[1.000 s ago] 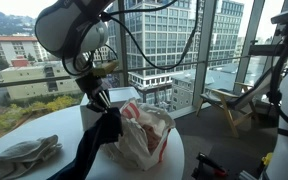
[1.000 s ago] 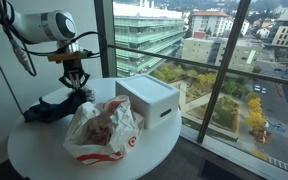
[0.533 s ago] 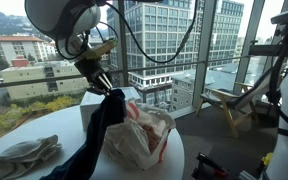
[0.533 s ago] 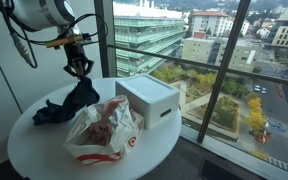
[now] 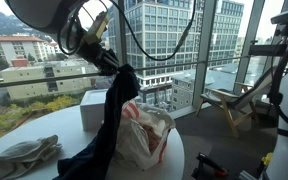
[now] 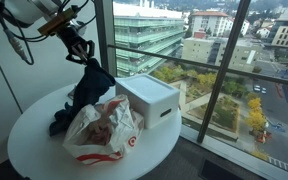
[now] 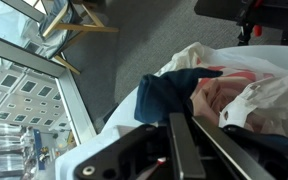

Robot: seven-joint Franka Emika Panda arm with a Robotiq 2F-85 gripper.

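- In an exterior view, the gripper (image 5: pixel 112 62) is squeezed shut on the top of a dark blue cloth (image 5: pixel 109 120), high above the plastic bag (image 5: pixel 146 135).
- The cloth hangs down in front of the bag. Its bottom end lies on the round table (image 5: pixel 44 125). A white box (image 5: pixel 92 108) stands behind the bag, and a grey rag (image 5: pixel 24 155) lies well apart from it.
- In an exterior view, the cloth (image 6: pixel 89 85) hangs behind the bag (image 6: pixel 104 130). I think the lift is partly done: the top is up, but the bottom is not off the table.
- In the wrist view, the closed fingers (image 7: pixel 179 150) point at the cloth (image 7: pixel 169 90), which touches the bag (image 7: pixel 254 90).
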